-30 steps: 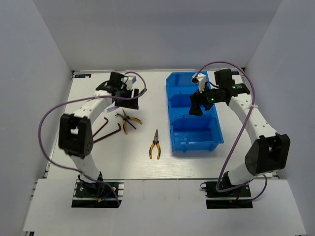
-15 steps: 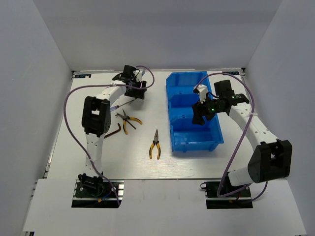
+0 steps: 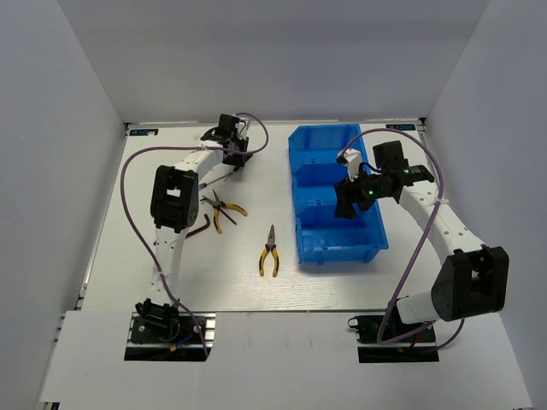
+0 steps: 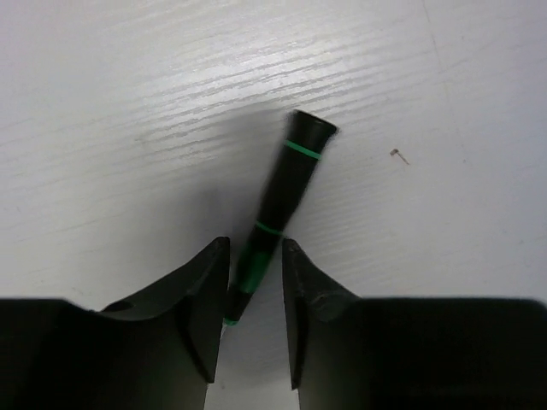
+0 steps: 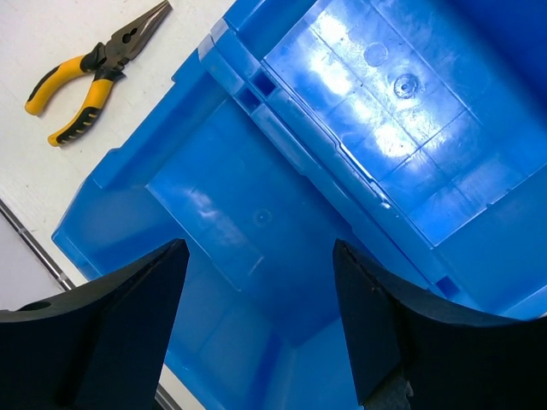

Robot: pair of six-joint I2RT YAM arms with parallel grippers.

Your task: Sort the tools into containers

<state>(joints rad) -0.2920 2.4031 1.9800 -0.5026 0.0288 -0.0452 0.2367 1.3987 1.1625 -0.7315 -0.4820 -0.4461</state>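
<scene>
A thin screwdriver (image 4: 291,175) with a black handle and green bands lies on the white table, and its handle runs between my left gripper's (image 4: 255,246) fingers. The left finger touches the handle. A slim gap remains at the right finger, so the jaws stand narrowly open around it. In the top view this gripper (image 3: 232,162) is just left of centre, toward the back of the table, and the screwdriver (image 3: 214,178) slants away from it. Two yellow-black pliers (image 3: 221,208) (image 3: 270,251) lie nearer. A dark hex key (image 3: 200,227) peeks out beside the left arm. My right gripper (image 5: 259,248) hangs open and empty over the blue bin (image 5: 282,128).
The blue three-compartment bin (image 3: 342,249) stands right of centre, and the compartments in view hold nothing. One pair of pliers (image 5: 94,73) shows on the table beyond the bin's corner. White walls enclose the table. Purple cables loop off both arms.
My left gripper has moved right and farther back, come down over the screwdriver handle and narrowed its jaws. My right gripper has shifted slightly nearer over the bin.
</scene>
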